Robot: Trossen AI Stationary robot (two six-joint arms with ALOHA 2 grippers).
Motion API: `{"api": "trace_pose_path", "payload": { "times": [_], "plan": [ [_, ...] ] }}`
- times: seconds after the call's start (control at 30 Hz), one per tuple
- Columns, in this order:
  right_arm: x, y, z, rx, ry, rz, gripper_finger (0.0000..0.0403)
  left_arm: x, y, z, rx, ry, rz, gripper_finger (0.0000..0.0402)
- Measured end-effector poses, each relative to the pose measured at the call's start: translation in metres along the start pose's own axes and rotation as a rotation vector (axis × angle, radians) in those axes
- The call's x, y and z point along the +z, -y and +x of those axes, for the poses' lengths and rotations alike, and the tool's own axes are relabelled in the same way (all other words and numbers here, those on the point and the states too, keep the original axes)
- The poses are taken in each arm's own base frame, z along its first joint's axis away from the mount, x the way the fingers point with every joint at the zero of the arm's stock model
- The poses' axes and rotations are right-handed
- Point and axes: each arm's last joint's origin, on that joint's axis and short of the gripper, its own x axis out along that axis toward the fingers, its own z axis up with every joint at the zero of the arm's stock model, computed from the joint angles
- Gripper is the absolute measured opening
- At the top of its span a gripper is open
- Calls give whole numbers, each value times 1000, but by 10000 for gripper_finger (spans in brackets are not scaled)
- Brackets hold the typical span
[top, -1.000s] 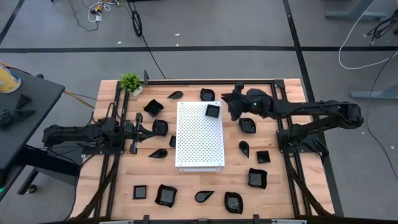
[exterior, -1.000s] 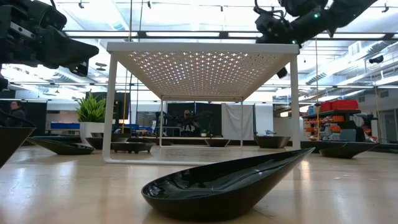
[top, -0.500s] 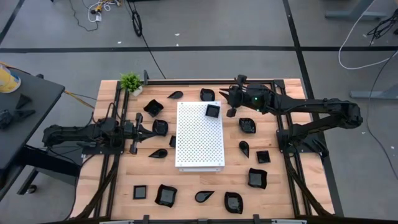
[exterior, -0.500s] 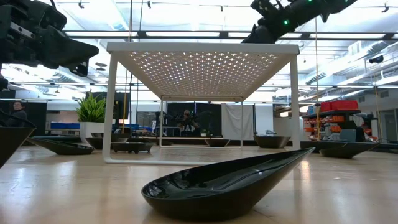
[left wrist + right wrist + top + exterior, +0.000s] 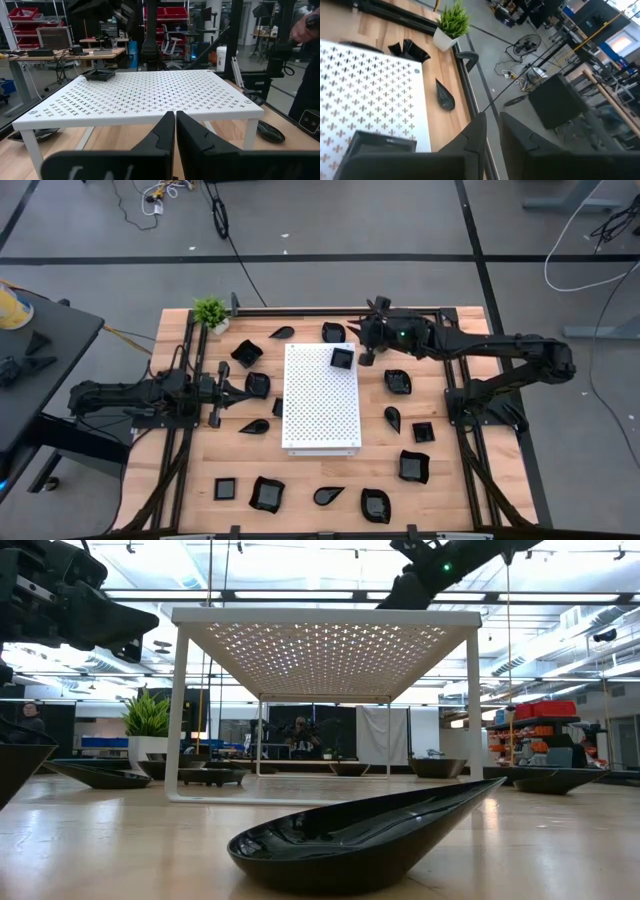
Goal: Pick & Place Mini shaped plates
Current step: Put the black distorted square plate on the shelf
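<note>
Several mini shaped plates, glossy black, lie on the wooden table around the white perforated board (image 5: pixel 321 397). One small square plate (image 5: pixel 342 358) sits flat on the board's far right corner and also shows in the left wrist view (image 5: pixel 99 75). My right gripper (image 5: pixel 360 338) hovers above and just beyond that corner, its fingers (image 5: pixel 492 132) a narrow gap apart with nothing between them. My left gripper (image 5: pixel 241 388) waits level at the board's left side, shut and empty (image 5: pixel 175 125).
A green potted plant (image 5: pixel 211 311) stands at the far left corner. A wavy plate (image 5: pixel 410 50) and a leaf plate (image 5: pixel 445 96) lie beside the board's far left. More plates lie right of the board (image 5: pixel 399 381) and along the near edge (image 5: pixel 267 493). A leaf plate (image 5: pixel 360 840) fills the low view's foreground.
My right gripper has risen away from the board's far right corner, drifted slightly toward the far edge and rolled about its own pointing line. The square plate has stayed where it was on the board.
</note>
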Motion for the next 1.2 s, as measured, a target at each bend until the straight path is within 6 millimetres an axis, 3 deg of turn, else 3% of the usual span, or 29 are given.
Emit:
{"api": "trace_pose_path", "payload": {
  "times": [0.57,1.2],
  "plan": [
    [16,12,15,41,-113,7,55,0,0,0,-1,0,0,21],
    [-18,52,21,-38,-294,44,55,0,0,0,0,0,0,21]
  ]
}}
